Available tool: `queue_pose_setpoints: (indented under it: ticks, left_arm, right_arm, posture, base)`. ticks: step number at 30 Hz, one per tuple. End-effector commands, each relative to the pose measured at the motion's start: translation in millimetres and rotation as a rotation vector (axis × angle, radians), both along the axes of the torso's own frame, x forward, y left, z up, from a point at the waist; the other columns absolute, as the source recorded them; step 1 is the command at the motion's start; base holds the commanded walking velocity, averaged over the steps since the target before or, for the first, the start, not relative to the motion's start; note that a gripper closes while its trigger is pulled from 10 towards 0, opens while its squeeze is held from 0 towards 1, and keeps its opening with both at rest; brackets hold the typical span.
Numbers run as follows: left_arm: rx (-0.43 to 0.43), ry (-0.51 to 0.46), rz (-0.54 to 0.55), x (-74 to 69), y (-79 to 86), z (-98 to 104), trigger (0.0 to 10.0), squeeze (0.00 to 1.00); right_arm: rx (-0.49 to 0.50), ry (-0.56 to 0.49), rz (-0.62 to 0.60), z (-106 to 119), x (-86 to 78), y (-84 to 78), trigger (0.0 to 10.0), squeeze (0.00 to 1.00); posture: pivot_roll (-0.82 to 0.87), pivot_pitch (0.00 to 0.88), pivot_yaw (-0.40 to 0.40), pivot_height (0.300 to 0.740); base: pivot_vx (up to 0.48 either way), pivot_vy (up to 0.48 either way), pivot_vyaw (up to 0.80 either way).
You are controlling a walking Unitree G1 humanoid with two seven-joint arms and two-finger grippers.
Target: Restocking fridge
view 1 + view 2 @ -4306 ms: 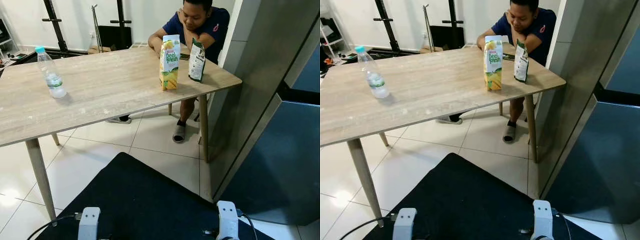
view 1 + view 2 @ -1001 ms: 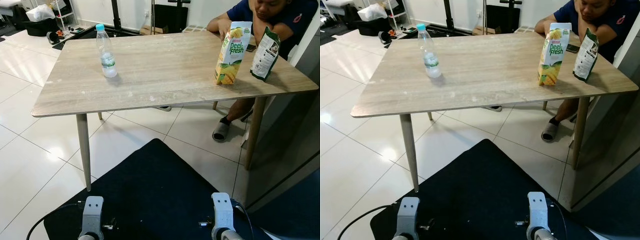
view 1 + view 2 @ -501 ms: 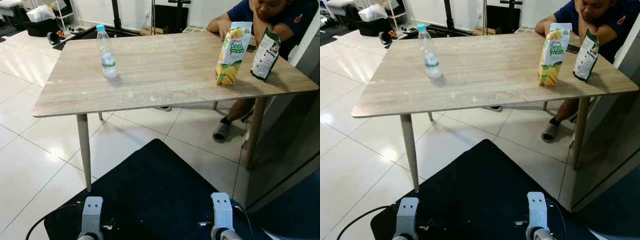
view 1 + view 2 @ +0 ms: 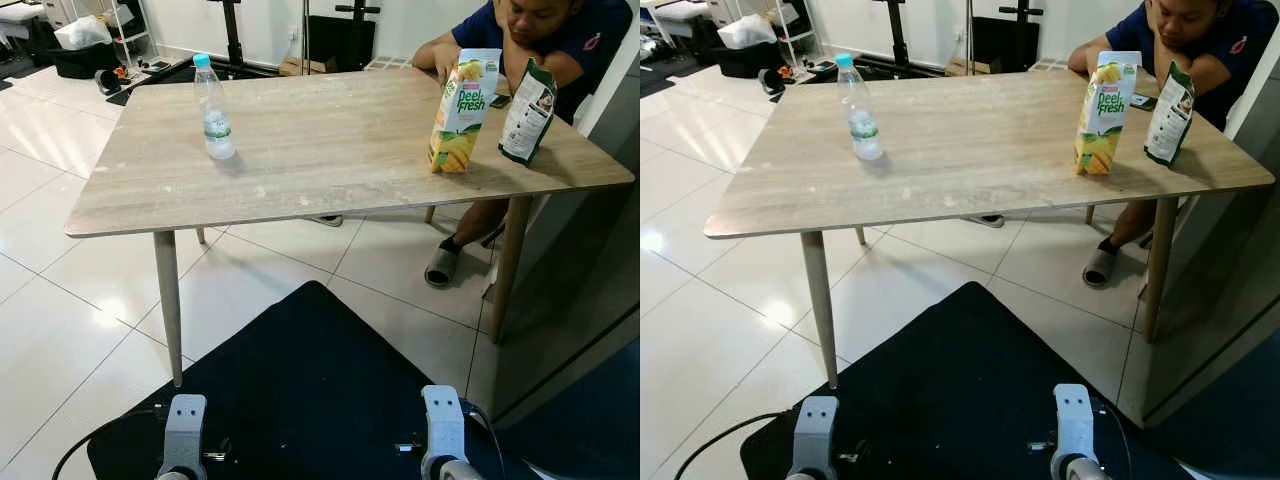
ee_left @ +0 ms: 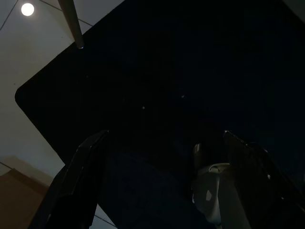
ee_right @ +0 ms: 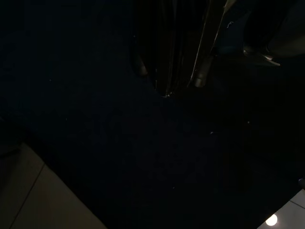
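On a light wooden table point(image 4: 330, 150) stand a clear water bottle point(image 4: 213, 110) with a blue cap at the far left, a yellow-green juice carton point(image 4: 458, 112) at the right, and a green-white snack bag point(image 4: 526, 112) beside it. Both silver arms hang low at the bottom edge, the left arm point(image 4: 183, 440) and the right arm point(image 4: 443, 440), far from the table. In the left wrist view my left gripper point(image 5: 167, 186) is open over the dark mat, nothing between its fingers point(image 5: 81, 181). The right wrist view is very dark.
A person point(image 4: 530, 30) sits at the table's far right corner, leaning on it. A grey fridge side point(image 4: 590, 290) rises at the right. A black mat point(image 4: 300, 390) lies on the white tiled floor point(image 4: 60, 300) under me. Stands and bags line the back wall.
Over the last seconds the camera has swung left, so the whole table shows now. Bottle, carton and bag stand where they were. Both arms still hang.
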State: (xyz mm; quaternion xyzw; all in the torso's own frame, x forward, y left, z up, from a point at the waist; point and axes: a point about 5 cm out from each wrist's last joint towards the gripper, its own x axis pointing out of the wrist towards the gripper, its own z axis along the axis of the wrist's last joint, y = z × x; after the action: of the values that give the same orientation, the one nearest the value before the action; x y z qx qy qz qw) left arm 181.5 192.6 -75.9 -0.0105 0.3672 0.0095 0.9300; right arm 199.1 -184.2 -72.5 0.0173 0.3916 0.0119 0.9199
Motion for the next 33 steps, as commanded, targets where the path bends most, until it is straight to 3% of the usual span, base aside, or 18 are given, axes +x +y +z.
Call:
queue_pose_setpoints:
  ticks: [1, 7, 10, 33]
  left_arm:
    - [0.017, 0.018, 0.024, -4.0, 9.7, -1.1, 10.0, 0.0]
    - [0.021, 0.023, 0.029, -4.9, 11.1, -1.5, 10.0, 0.0]
    - [0.01, 0.027, 0.068, -5.6, 11.8, -2.2, 10.0, 0.0]
    - [-0.006, -0.011, 0.075, -3.2, 9.0, 0.0, 10.0, 0.0]
  right_arm:
    - [0.011, 0.014, -0.022, -2.9, -4.9, 0.9, 10.0, 0.0]
    - [0.01, 0.013, -0.022, -2.8, -4.8, 0.4, 10.0, 0.0]
    - [0.007, 0.014, -0.02, -2.5, -4.6, -0.6, 10.0, 0.0]
    - [0.008, 0.018, -0.018, -3.4, -6.2, -0.4, 10.0, 0.0]
  posture:
    - [-0.1, 0.08, 0.014, 0.713]
    - [-0.11, 0.08, 0.011, 0.713]
    - [-0.11, 0.081, 0.008, 0.713]
    - [-0.1, 0.084, 0.007, 0.713]
  base:
    - [0.0, 0.0, 0.0]
    - [0.0, -0.48, 0.0]
    - [0.0, 0.0, 0.0]
    - [0.0, 0.0, 0.0]
